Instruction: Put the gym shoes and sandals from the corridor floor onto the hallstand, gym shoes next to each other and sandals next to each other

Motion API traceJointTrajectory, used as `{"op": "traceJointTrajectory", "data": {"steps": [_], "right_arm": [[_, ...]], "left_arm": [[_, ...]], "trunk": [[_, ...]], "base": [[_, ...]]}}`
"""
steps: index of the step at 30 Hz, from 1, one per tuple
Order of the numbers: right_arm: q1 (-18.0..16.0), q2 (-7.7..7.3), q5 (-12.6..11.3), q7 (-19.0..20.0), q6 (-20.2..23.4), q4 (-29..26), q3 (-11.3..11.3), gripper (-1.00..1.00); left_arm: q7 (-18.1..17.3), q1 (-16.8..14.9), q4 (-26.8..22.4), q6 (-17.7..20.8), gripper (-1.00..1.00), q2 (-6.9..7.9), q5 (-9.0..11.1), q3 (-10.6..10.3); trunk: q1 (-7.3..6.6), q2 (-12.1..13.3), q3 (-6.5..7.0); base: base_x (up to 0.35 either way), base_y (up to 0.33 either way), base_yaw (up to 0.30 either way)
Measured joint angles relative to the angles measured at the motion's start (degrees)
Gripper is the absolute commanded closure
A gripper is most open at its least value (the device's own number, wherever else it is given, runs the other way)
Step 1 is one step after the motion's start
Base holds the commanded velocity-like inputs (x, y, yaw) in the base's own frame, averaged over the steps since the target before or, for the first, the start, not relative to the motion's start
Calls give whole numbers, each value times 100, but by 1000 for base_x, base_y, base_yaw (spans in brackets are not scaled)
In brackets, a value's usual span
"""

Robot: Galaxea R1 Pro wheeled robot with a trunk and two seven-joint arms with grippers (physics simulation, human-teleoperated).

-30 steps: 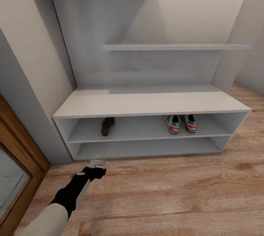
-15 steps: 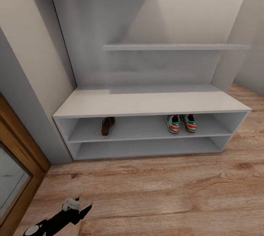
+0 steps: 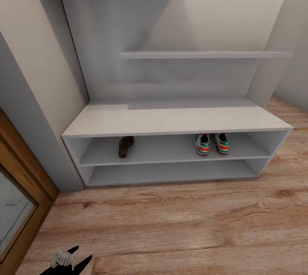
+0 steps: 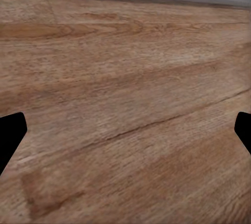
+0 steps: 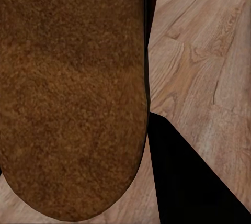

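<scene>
Beige walls, perhaps a wooden door frame beside.

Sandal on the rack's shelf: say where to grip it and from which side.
Grip the sandal by its near end, jaws across its narrow width, probably coming in level from the open hallstand front: it lies lengthwise into the shelf, with the bench top overhead.

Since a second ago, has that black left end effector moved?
Yes. The left end effector pulled back from the light-grey shoe rack toward the robot.
</scene>
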Motion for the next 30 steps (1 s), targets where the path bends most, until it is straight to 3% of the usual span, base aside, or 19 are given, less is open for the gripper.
{"op": "traceJointTrajectory", "data": {"steps": [5, 30], "right_arm": [[0, 11, 1, 0, 1, 6, 11, 100], [1, 19, 6, 0, 0, 8, 13, 100]], "left_arm": [[-9, 1, 1, -3, -100, 2, 2, 31], [-20, 1, -3, 3, -100, -7, 5, 50]], "trunk": [[2, 0, 0], [2, 0, 0]], "base": [[-131, -34, 0], [-297, -39, 16]]}}
